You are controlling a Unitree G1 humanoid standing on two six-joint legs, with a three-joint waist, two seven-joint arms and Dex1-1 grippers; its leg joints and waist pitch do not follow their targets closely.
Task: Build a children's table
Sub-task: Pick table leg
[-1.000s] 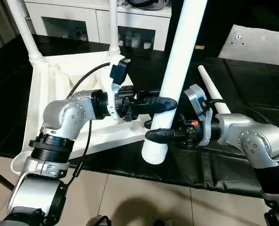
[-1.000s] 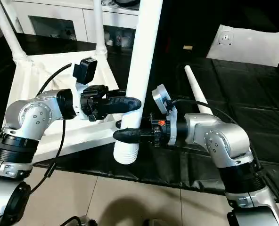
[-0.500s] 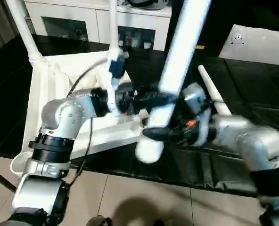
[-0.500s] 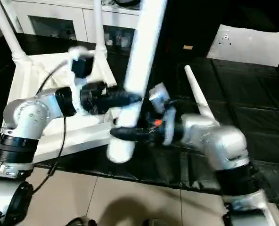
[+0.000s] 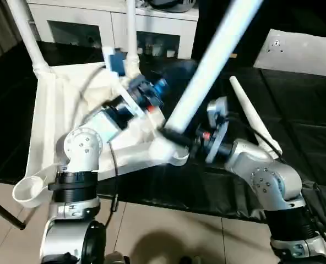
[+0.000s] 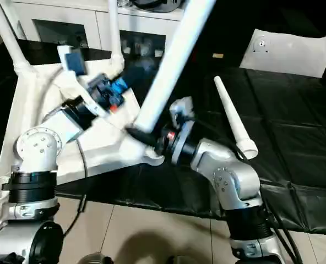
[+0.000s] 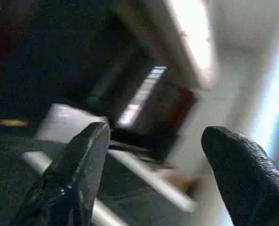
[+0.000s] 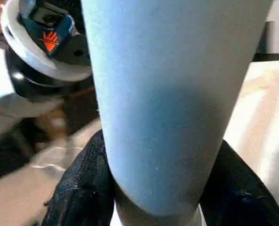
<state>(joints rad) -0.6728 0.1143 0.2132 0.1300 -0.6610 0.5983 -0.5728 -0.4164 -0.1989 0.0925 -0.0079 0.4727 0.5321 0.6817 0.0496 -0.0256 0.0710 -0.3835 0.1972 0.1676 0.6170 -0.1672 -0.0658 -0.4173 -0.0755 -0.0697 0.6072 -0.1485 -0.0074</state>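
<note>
The children's table top (image 5: 42, 121) lies upside down on the black work surface, with two white legs (image 5: 25, 27) (image 5: 131, 33) standing in its far corners. My right gripper (image 5: 177, 140) is shut on a third white leg (image 5: 207, 71), which leans to the upper right. That leg's thick lower end is at the top's near right corner socket (image 5: 171, 157). In the right wrist view the black fingers (image 8: 83, 188) clasp this leg (image 8: 168, 94) from both sides. My left gripper (image 7: 156, 134) is open and holds nothing, raised over the table top. A fourth leg (image 6: 234, 124) lies loose on the right.
A white sheet (image 5: 300, 49) lies at the back right of the black surface. White cabinets (image 5: 86, 27) stand behind the work surface. The near left corner socket (image 5: 28, 190) hangs over the front edge, above the tiled floor (image 5: 168, 231).
My left gripper let go of the leg, opened and swung back up over the table top. The right gripper tilted the leg and carried its lower end left to the near right corner.
</note>
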